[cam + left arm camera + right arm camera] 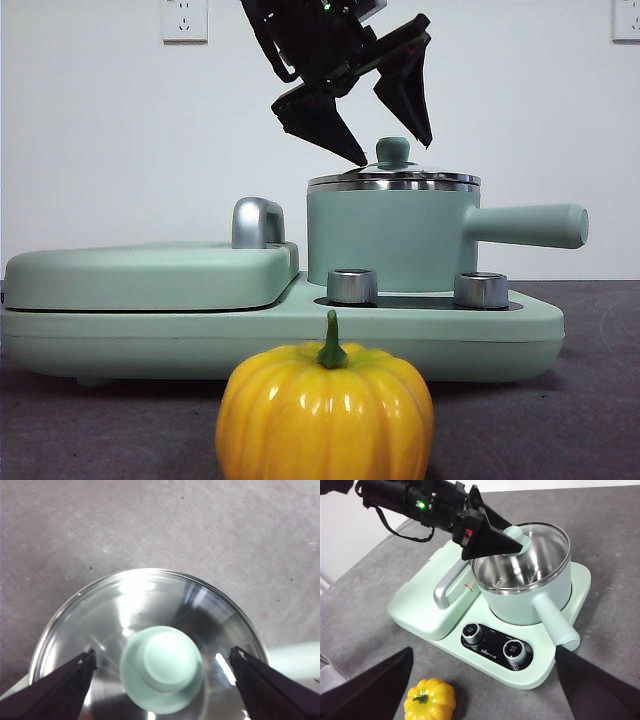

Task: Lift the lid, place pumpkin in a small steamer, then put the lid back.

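The left claw [395,150] hung over the small steamer [390,240], with its two jaws wide apart, one on each side of the mint-green knob [165,667]. The jaws did not touch the knob yet. The lid [394,178] sat flat on the pot, so the first step was not done.

To do it well, I think the claw should come down a little more, until the jaw tips were level with the knob's thin neck. The knob should stay in the middle between the jaws, as the left wrist view showed it. Then the jaws should squeeze gently and lift straight up, so the glass lid does not tip or scrape the steel rim. A slanted pull could drag the pot by its long handle [527,225].

The pumpkin [325,412] sat on the gray bench [600,400], near the front, well apart from the pot. The right claw [480,690] waited high above the near side, its jaws apart and holding nothing.
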`<action>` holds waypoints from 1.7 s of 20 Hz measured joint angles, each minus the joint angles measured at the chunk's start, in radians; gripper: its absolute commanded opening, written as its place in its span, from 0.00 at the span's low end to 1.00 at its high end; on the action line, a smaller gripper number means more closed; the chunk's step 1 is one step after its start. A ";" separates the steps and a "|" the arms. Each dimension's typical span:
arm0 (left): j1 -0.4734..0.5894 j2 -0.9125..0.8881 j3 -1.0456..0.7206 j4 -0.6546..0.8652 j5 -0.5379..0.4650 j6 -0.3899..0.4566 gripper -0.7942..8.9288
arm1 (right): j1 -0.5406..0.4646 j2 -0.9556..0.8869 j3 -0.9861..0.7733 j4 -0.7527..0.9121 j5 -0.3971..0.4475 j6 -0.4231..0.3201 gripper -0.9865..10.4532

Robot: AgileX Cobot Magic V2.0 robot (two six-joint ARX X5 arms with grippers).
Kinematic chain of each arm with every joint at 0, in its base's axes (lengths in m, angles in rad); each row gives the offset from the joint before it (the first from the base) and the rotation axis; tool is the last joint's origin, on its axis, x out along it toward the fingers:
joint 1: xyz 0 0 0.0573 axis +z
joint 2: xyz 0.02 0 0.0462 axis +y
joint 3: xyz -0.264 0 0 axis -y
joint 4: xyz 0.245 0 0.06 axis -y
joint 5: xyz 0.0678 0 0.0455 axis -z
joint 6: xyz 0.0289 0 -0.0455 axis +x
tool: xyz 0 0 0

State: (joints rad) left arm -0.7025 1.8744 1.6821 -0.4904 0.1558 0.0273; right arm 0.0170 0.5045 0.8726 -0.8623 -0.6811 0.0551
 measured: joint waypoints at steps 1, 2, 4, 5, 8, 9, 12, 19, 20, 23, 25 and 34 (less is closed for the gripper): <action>0.000 0.000 0.000 0.005 0.000 0.000 0.46 | 0.000 0.000 0.000 0.000 0.000 0.000 0.48; -0.001 0.000 0.000 0.008 0.000 0.000 0.44 | 0.000 0.000 0.000 0.000 0.000 0.000 0.48; -0.001 0.000 0.000 0.008 0.000 0.000 0.43 | 0.000 0.000 0.000 0.000 0.001 0.000 0.48; -0.001 0.000 0.000 0.008 0.000 0.001 0.42 | 0.000 0.000 0.000 0.000 0.001 0.000 0.48; -0.001 0.000 0.000 0.007 0.000 0.014 0.35 | 0.000 0.000 0.000 0.000 0.001 0.000 0.48; -0.001 0.000 0.000 0.006 0.000 0.020 0.33 | 0.000 0.000 0.000 0.000 0.001 0.000 0.48; -0.001 0.000 0.000 0.006 0.000 0.045 0.30 | 0.000 0.000 0.000 0.000 0.000 0.000 0.48; -0.006 0.014 0.002 0.008 -0.001 0.076 0.16 | 0.000 0.000 0.000 0.000 0.001 0.000 0.48; -0.007 0.014 0.002 0.008 -0.001 0.078 0.16 | 0.000 0.000 0.000 0.000 0.001 0.000 0.48; -0.007 0.015 0.002 0.008 -0.001 0.083 0.15 | 0.000 0.000 0.000 0.000 0.001 0.000 0.48; -0.007 0.014 0.012 -0.010 -0.001 0.083 0.15 | 0.000 0.000 0.000 0.000 0.001 0.000 0.48; -0.006 0.014 0.296 -0.309 -0.003 0.085 0.15 | 0.093 0.113 0.000 0.000 0.005 0.000 0.48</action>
State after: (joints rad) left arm -0.7090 1.8885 1.9785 -0.7994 0.1532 0.1120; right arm 0.1104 0.6178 0.8726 -0.8619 -0.6762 0.0551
